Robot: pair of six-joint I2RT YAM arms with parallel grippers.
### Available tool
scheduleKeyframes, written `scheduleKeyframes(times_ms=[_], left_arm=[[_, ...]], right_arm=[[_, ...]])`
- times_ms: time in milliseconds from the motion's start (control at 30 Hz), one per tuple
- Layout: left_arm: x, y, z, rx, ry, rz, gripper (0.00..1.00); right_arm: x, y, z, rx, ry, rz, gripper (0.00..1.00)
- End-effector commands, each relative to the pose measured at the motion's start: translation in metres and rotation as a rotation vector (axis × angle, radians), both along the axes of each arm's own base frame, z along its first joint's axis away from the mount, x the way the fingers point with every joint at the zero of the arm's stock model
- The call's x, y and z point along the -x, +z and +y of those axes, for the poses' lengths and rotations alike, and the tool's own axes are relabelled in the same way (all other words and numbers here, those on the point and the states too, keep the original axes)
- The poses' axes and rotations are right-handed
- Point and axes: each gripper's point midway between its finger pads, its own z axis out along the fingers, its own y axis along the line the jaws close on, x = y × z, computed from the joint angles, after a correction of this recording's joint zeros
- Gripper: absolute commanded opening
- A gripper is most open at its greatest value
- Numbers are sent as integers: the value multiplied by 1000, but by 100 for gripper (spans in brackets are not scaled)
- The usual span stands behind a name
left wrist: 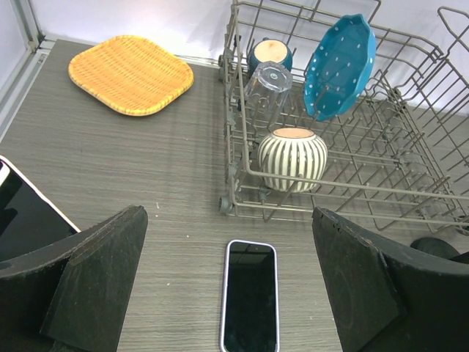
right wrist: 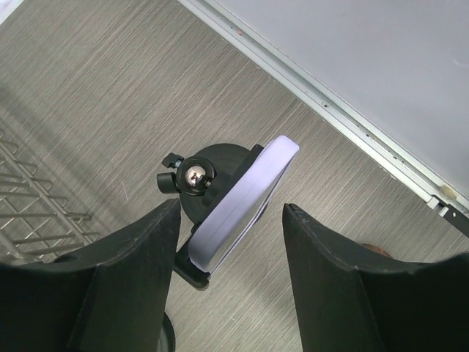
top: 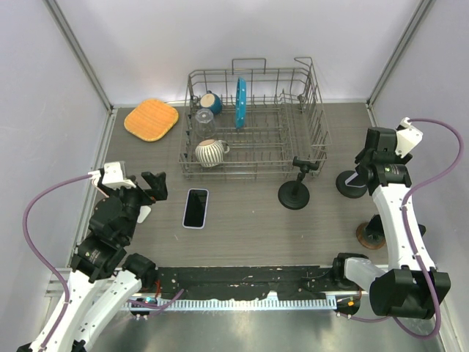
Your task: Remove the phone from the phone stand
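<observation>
Grey wood-grain table (top: 242, 229), pale lilac walls (top: 293, 37), aluminium corner posts (top: 77, 51), soft even light.

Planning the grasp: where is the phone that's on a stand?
Right wrist view: the phone leans on its stand under the right hand, right of the dish rack.

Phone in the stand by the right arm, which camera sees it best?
The right wrist view: the phone sits edge-on in its stand, right between the open jaws. The top view shows only a sliver of it. The left wrist view misses it.
</observation>
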Motion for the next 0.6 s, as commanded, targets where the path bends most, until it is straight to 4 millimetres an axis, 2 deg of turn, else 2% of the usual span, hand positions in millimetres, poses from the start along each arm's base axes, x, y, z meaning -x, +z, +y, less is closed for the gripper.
scheduleKeyframes(times_ms=[0, 433, 567], left_arm=[[-1, 10, -3, 25, -13, -41, 100], [-1, 9, -4, 22, -17, -36, 100], [-2, 8, -5, 21, -19, -33, 100]], right_arm=[[-5, 12, -6, 13, -35, -65, 61], [10, 24, -15, 58, -79, -74, 27], [15, 34, -15, 68, -82, -98, 13]])
